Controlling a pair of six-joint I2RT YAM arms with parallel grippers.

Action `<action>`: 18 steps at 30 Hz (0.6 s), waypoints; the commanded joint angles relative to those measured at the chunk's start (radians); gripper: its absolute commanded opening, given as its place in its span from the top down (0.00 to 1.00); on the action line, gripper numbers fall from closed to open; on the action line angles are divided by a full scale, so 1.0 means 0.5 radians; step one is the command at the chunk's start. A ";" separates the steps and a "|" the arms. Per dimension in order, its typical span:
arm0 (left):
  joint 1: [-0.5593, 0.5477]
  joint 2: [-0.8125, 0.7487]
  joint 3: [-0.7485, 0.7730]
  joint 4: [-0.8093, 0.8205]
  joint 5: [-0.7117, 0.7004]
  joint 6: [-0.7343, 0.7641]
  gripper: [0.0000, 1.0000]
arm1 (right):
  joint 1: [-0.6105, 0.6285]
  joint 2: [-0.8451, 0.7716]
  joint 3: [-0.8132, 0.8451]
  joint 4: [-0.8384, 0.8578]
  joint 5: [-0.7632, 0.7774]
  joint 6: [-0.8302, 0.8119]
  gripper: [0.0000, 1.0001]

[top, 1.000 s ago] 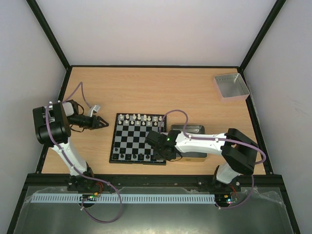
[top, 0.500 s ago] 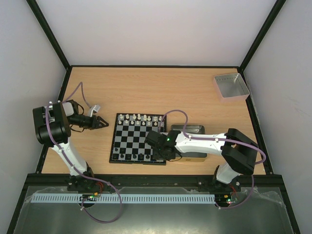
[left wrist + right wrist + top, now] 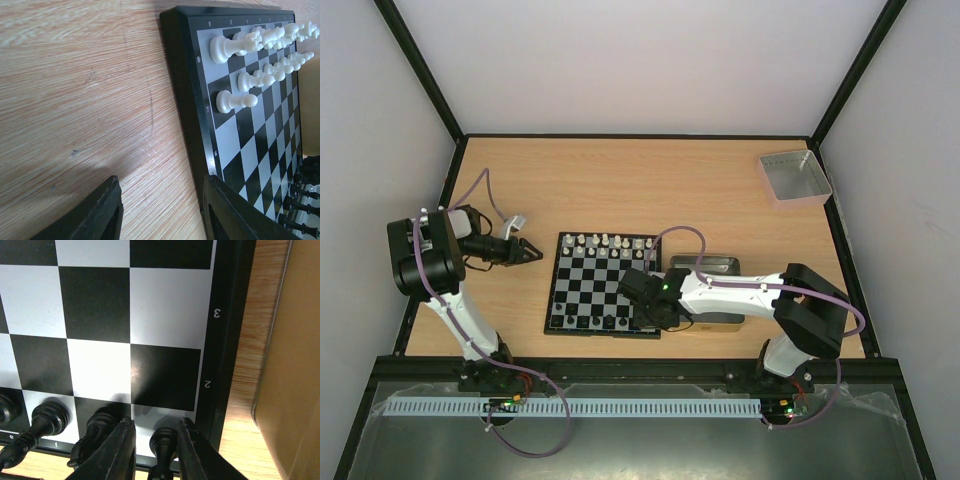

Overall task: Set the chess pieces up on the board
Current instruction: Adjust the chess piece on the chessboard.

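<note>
The board (image 3: 590,285) lies on the desk (image 3: 620,180) in front of both arms. The right tool (image 3: 156,429) is low over the board's near right corner. Its fingers (image 3: 120,450) stand close on either side of one black piece (image 3: 164,440) that stands on the corner square. I cannot tell whether they pinch it. More black pieces (image 3: 47,420) stand in the same row, to its left. The left tool (image 3: 161,182) hangs spread open over bare desk, just beside the board's left edge, near the white pieces (image 3: 235,100) at the far rows. A tin (image 3: 712,264) sits against the board's right side. Compared with a second ago, neither arm nor any piece has visibly moved.
</note>
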 commanded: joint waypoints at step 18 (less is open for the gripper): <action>0.030 0.149 -0.087 0.052 -0.524 0.017 0.53 | -0.034 0.027 0.072 -0.132 0.132 -0.027 0.77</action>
